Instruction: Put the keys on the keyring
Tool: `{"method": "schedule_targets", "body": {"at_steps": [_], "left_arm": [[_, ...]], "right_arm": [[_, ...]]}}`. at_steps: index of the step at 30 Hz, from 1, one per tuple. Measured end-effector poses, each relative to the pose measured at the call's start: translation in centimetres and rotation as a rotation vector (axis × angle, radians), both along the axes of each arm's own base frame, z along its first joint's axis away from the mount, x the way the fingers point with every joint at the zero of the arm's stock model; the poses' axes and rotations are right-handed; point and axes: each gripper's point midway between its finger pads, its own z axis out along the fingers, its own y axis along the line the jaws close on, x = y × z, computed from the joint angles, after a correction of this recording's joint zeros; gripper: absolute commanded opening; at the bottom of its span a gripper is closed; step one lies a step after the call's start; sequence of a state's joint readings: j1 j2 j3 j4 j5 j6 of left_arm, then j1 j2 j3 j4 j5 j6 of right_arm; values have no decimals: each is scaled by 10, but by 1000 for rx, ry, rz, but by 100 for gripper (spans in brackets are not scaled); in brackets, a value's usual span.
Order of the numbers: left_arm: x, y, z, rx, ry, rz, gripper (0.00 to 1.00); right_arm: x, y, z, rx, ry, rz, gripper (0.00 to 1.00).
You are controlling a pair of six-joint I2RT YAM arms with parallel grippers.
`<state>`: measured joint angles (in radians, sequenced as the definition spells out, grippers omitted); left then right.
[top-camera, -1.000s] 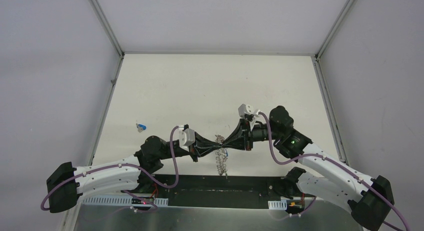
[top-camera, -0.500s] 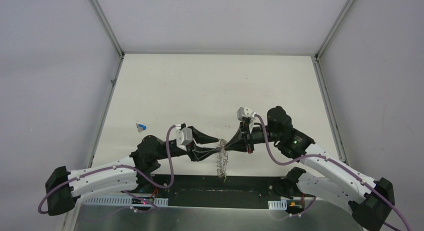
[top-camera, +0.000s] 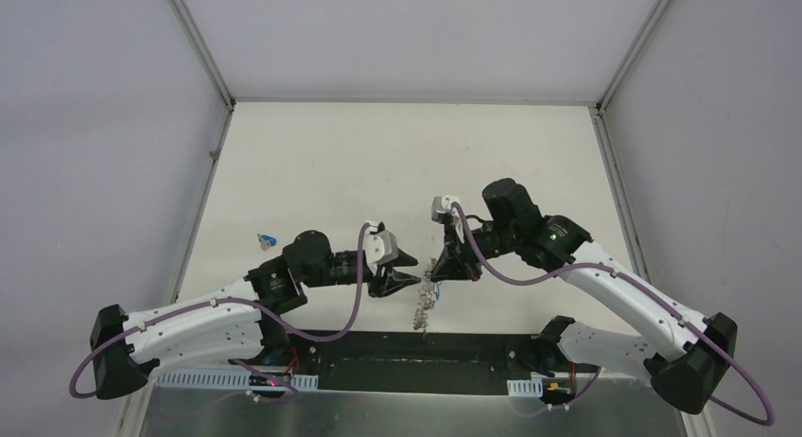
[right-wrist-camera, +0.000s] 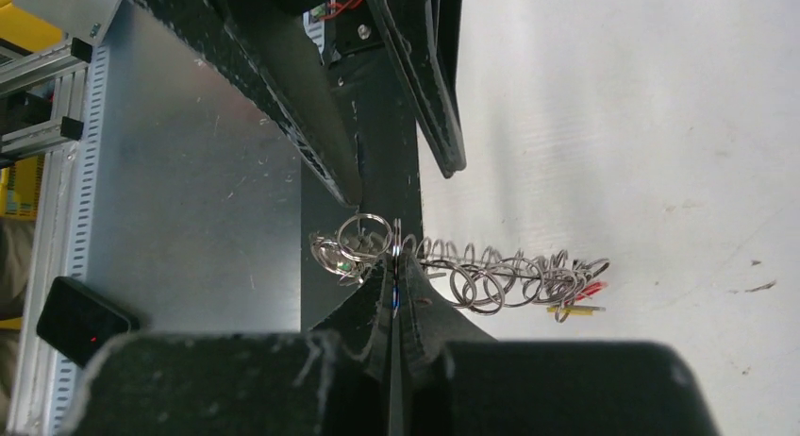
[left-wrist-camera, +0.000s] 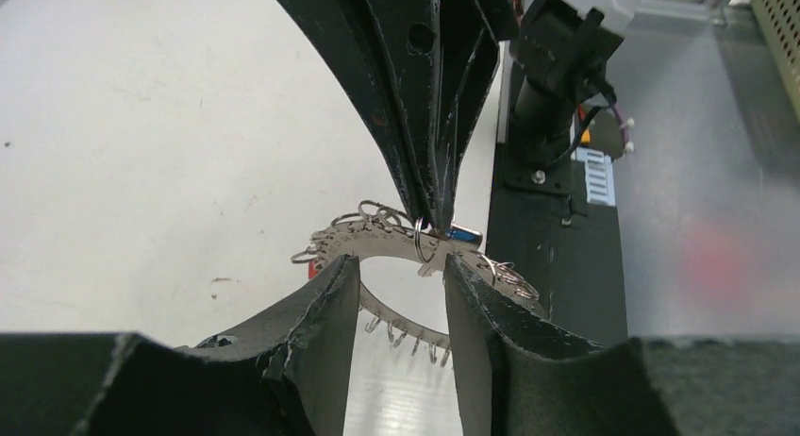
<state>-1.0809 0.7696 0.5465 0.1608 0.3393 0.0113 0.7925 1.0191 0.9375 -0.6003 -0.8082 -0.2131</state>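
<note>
The pale tabletop carries one loose blue key, lying out toward its left edge. Above the near edge the left arm and right arm meet nose to nose. The right fingers are pressed fully together on the rim of the keyring. The keyring hangs edge-on from that pinch, with red and yellow keys at its far end. The left fingers stand partly apart and hold nothing (the ring runs across just past their tips, and I cannot tell whether it brushes them). The relation that matters is that the loose key lies off to the left of the left fingers, well apart from the ring. The left arm is plainly nearer, so it looks like the one to fetch it.
</note>
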Motion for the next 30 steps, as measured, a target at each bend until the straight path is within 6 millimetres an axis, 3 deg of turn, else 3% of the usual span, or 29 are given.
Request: {"method": "schedule_targets", "body": {"at_steps": [10,26,30], "left_arm": [[0,-11,-30,135,25,-42,32],[-11,-28,-33,156,44,-152,24],[-12,-32,-32,152,50,-171,13]], "right_arm": [[0,-7,-7,-152,88,15,0],[-5,-11,-12,-194,128,26,0],[-5,-11,-12,-194,128,26,0]]}}
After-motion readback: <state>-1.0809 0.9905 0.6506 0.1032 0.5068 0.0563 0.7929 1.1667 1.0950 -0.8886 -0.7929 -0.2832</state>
